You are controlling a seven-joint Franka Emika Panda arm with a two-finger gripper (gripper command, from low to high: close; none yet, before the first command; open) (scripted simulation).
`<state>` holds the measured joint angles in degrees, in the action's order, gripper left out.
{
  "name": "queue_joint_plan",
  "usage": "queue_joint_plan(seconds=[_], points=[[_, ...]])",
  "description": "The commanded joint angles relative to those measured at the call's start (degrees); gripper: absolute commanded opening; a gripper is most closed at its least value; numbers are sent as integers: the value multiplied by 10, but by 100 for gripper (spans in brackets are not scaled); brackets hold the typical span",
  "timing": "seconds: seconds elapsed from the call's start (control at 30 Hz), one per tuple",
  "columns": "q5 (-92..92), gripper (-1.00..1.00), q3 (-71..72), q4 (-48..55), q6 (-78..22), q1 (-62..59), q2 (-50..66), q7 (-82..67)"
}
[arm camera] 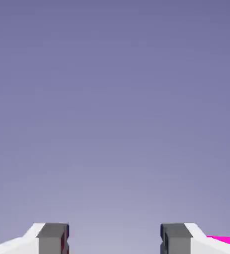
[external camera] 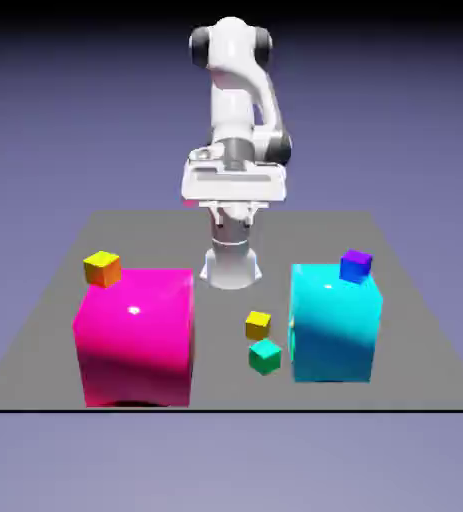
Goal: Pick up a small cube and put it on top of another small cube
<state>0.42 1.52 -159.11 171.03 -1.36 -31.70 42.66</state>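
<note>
In the exterior view, can see all of the grey surface [external camera: 225,385], with the green cube [external camera: 265,357] lying near the edge closest to the camera, a bit to the exterior view's right of that edge's middle. Just behind, toward the arm [external camera: 232,95], see the yellow cube [external camera: 258,325]. To the exterior view's left, see the big pink block [external camera: 138,340], with the orange cube [external camera: 102,269] at the top, by the far left corner. To the exterior view's right, see the big blue block [external camera: 333,325], with the purple cube [external camera: 356,266] at the top, by the far right corner.

In the hand view, can find only plain backdrop [arm camera: 115,109], both tips of the pincer [arm camera: 115,239], and a bit of pink in the bottom right corner. Spread wide, with nothing in between.

Back at the green cube: turned askew to the surface's edges, with one corner pointing roughly at the near edge. As long as wide, so without a long axis.
</note>
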Motion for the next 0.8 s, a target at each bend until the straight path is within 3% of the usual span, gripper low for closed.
queue_joint_plan(seconds=[0.0,0.5,0.77], points=[[11,0,10,15,-24,-11,21,13],[176,0,157,227,-382,-168,332,212],[241,0,161,244,-436,-172,496,320]])
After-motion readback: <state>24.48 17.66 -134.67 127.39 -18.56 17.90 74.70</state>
